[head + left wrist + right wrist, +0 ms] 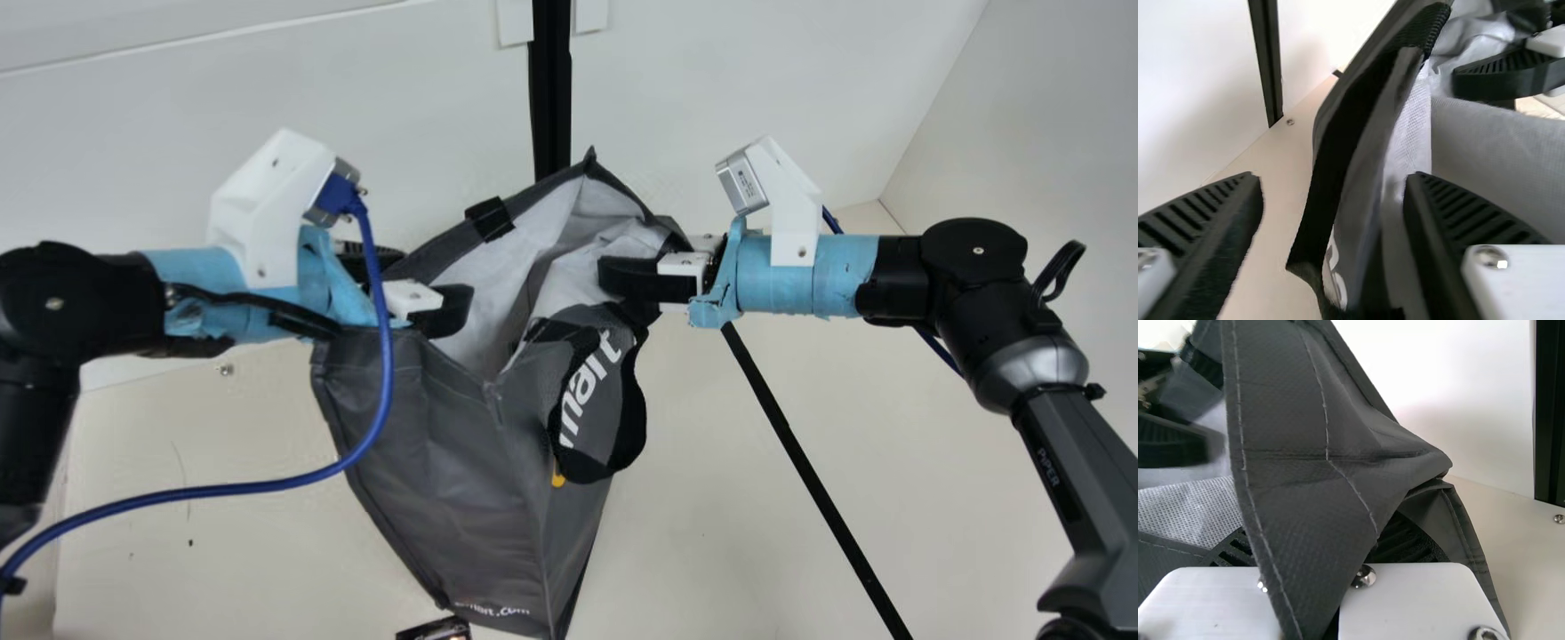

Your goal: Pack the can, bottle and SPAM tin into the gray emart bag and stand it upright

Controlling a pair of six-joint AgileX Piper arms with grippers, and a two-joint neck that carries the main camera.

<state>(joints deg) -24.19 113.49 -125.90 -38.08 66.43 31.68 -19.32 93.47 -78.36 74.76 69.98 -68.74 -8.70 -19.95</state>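
Bag (444, 427): between the two grippers, mouth open but lopsided, lower end tapering towards the main view's bottom edge. Impossible to tell from here whether resting on the table or lifted, or how full. Seemingly clamped at right gripper (1321, 547) on a gathered fold of rim; spread wide at left gripper (1335, 190), around the opposite wall and its black edging without pinching.

Most likely to go wrong: slumping or twisting towards the unpinched side, because of support from just one bunched corner. Also liable to slip out of the right grip if pulled sideways, given such soft, folded cloth. Risk of closing at the left on strap as well as wall, and so of skewing the mouth on a lift. Best to pinch squarely there before any raising or setting upright.

In the way: blue cable (386, 373), looping across the bag's front, able to snag on the rim; handle (633, 427), drooping over the side below the right gripper. Just beside the base, a dark object (436, 630), too cut off to identify, perhaps enough to tip the base in landing.
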